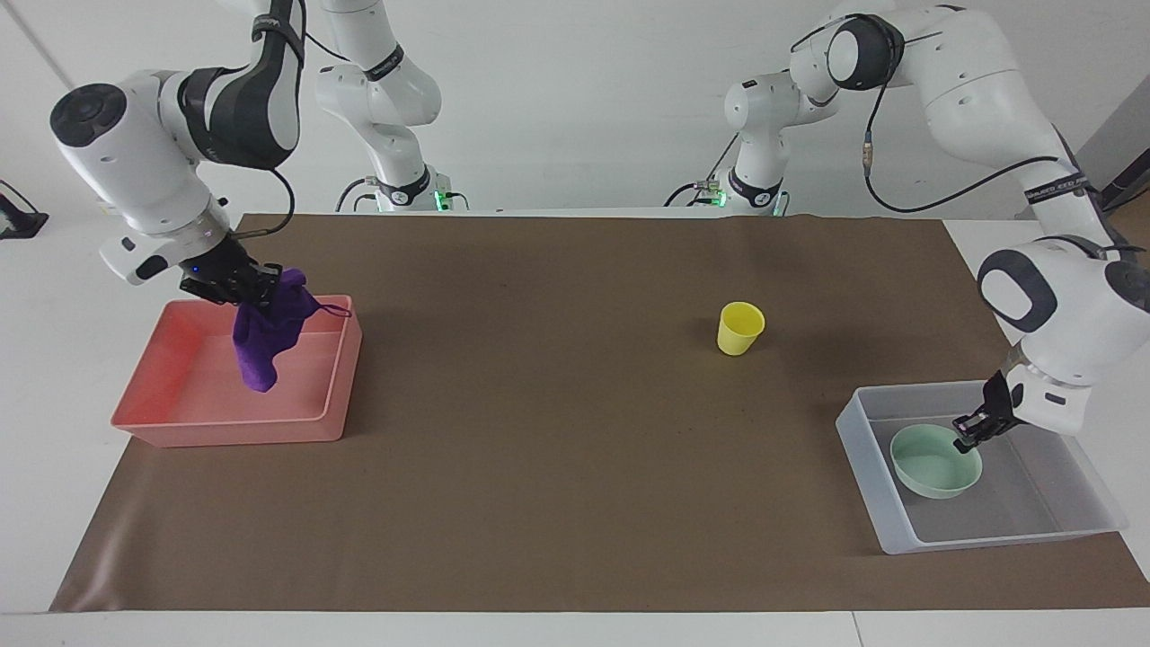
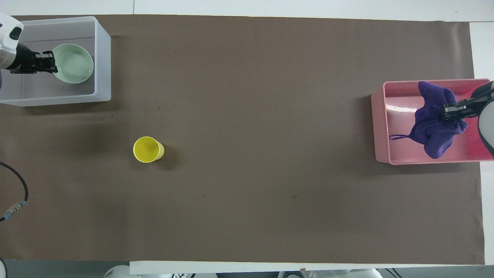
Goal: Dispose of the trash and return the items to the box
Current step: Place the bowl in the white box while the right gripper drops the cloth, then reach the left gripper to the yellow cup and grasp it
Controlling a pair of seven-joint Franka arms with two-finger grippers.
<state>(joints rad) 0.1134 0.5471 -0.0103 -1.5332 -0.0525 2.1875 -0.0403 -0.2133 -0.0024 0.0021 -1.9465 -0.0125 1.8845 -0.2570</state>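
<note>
My right gripper (image 1: 235, 286) is shut on the purple cloth (image 1: 263, 337) and holds it hanging over the pink tray (image 1: 234, 424); in the overhead view the gripper (image 2: 453, 110) and the cloth (image 2: 432, 123) are over the tray (image 2: 380, 127). My left gripper (image 1: 975, 431) is shut on the rim of the mint-green bowl (image 1: 934, 467), low inside the clear bin (image 1: 876, 512). The overhead view shows this gripper (image 2: 46, 63), the bowl (image 2: 75, 69) and the bin (image 2: 103, 58) too. The bowl hides the bin's white mark. The yellow cup (image 1: 740, 328) stands upright on the mat (image 2: 146, 150), nearer to the robots than the bin.
A brown mat (image 1: 557, 431) covers the table. The pink tray stands at the right arm's end and the clear bin at the left arm's end. A loose cable (image 2: 15, 193) shows at the table's edge near the left arm.
</note>
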